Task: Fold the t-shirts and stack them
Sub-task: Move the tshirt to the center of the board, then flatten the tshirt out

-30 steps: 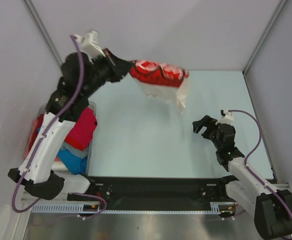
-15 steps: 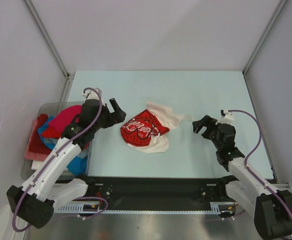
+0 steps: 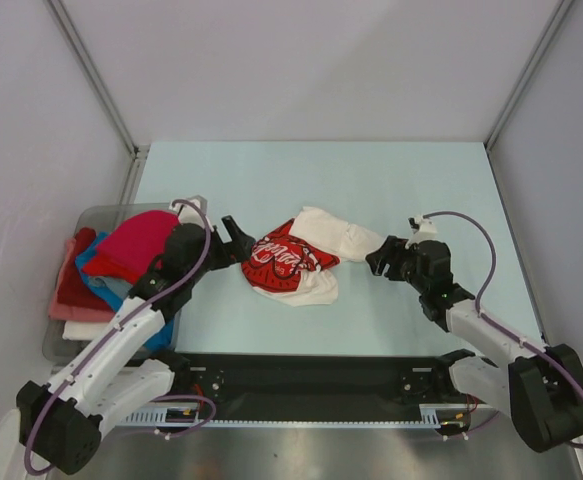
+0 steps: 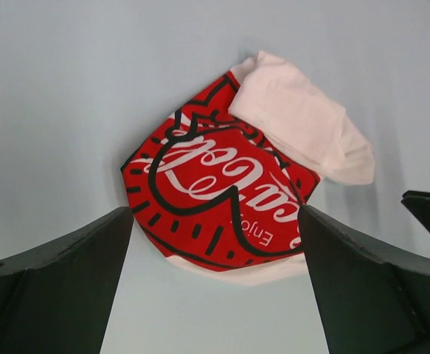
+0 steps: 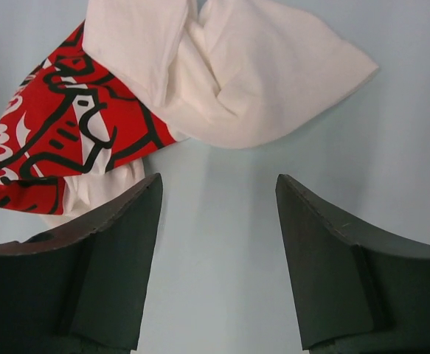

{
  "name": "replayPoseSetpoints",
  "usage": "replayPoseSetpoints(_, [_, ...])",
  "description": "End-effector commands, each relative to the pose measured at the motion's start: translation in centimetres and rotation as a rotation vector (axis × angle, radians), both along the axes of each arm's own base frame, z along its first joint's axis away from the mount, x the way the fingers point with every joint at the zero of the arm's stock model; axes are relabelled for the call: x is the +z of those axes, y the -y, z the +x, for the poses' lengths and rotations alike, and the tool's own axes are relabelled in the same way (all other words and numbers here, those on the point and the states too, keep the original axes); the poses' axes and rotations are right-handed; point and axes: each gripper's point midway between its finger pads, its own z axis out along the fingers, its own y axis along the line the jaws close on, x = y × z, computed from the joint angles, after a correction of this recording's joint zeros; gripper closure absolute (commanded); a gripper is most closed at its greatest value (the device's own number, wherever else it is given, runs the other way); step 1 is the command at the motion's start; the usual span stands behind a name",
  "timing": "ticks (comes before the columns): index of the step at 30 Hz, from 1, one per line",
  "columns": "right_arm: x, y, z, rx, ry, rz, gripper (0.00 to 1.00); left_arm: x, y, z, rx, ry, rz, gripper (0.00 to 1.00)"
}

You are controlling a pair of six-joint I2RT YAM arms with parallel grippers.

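A white t-shirt with a red printed chest [image 3: 293, 258] lies crumpled in the middle of the table, its white sleeve part [image 3: 343, 238] spread to the right. In the left wrist view the red print [image 4: 218, 195] lies just beyond my left gripper [image 4: 215, 221], whose jaws stand wide open and hold nothing. My left gripper [image 3: 238, 233] sits at the shirt's left edge. My right gripper [image 3: 381, 258] is at the shirt's right edge, open, with bare table between its fingers [image 5: 119, 243]; the white cloth [image 5: 244, 81] lies just ahead of it.
A clear grey bin [image 3: 91, 216] at the left table edge holds a heap of other t-shirts, magenta-red [image 3: 136, 247], blue [image 3: 106, 282] and pink [image 3: 71, 305]. Grey walls enclose the pale blue table [image 3: 391, 180] on three sides.
One second ago my left gripper held the printed shirt high in the air; it has dropped it on the table and lowered beside it. My right gripper has moved left to the shirt, jaws narrowing.
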Motion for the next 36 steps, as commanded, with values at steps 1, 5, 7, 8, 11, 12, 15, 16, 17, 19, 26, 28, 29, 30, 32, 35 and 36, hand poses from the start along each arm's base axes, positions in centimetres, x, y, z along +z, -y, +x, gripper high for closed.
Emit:
replayPoseSetpoints(1, [1.1,-0.7,1.2,0.009,0.015,-0.049,0.31,1.3,1.6,-0.1,-0.077,0.096,-0.054,0.00])
replayPoseSetpoints(5, [-0.3,1.2,2.3,-0.114,-0.047,-0.105,0.29,1.6,3.9,-2.5,-0.174,0.126,0.007,0.00])
replayPoseSetpoints(7, [-0.7,1.8,2.7,-0.154,-0.072,-0.097,0.28,1.8,4.7,-3.5,-0.194,0.149,0.032,0.01])
replayPoseSetpoints(8, [-1.1,2.2,2.9,-0.177,-0.083,-0.096,0.28,1.9,6.2,-4.9,-0.249,0.154,0.036,0.02])
replayPoseSetpoints(11, [-1.9,3.0,3.7,-0.230,-0.140,-0.033,0.36,1.6,8.3,-7.0,-0.304,0.160,0.077,0.03])
replayPoseSetpoints(12, [-2.3,3.1,3.9,-0.237,-0.160,-0.021,0.36,0.9,9.0,-7.3,-0.322,0.144,0.101,0.03])
replayPoseSetpoints(15, [-3.1,3.5,5.0,-0.271,-0.212,-0.024,0.38,0.0,11.0,-8.6,-0.362,0.140,0.168,0.03])
replayPoseSetpoints(16, [-2.7,3.8,5.7,-0.294,-0.217,-0.034,0.38,-1.1,11.5,-8.6,-0.368,0.127,0.217,0.03])
replayPoseSetpoints(17, [-3.6,3.9,5.9,-0.302,-0.245,-0.050,0.39,-1.0,12.3,-9.0,-0.375,0.138,0.241,0.03])
replayPoseSetpoints(19, [-3.9,4.3,6.4,-0.328,-0.262,-0.071,0.42,-2.3,13.5,-9.2,-0.390,0.127,0.298,0.03])
replayPoseSetpoints(26, [-5.5,5.3,8.9,-0.409,-0.323,-0.143,0.49,-3.5,18.2,-9.4,-0.455,0.120,0.406,0.05])
replayPoseSetpoints(28, [-6.1,5.5,9.8,-0.424,-0.342,-0.163,0.50,-3.9,19.2,-9.5,-0.470,0.118,0.444,0.08])
replayPoseSetpoints(29, [-6.3,5.5,10.1,-0.426,-0.349,-0.168,0.50,-4.2,20.5,-9.6,-0.488,0.116,0.467,0.08])
replayPoseSetpoints(30, [-6.0,5.3,10.7,-0.427,-0.341,-0.167,0.51,-4.3,21.0,-9.6,-0.492,0.116,0.482,0.08])
replayPoseSetpoints(32, [-7.0,5.0,10.9,-0.413,-0.369,-0.172,0.55,-4.1,22.3,-9.7,-0.510,0.115,0.511,0.09])
replayPoseSetpoints(35, [-7.7,4.4,11.2,-0.393,-0.382,-0.175,0.69,-5.6,23.7,-9.3,-0.520,0.083,0.572,0.13])
replayPoseSetpoints(36, [-7.6,4.3,11.3,-0.389,-0.377,-0.171,0.74,-6.9,23.9,-9.3,-0.528,0.065,0.606,0.17])
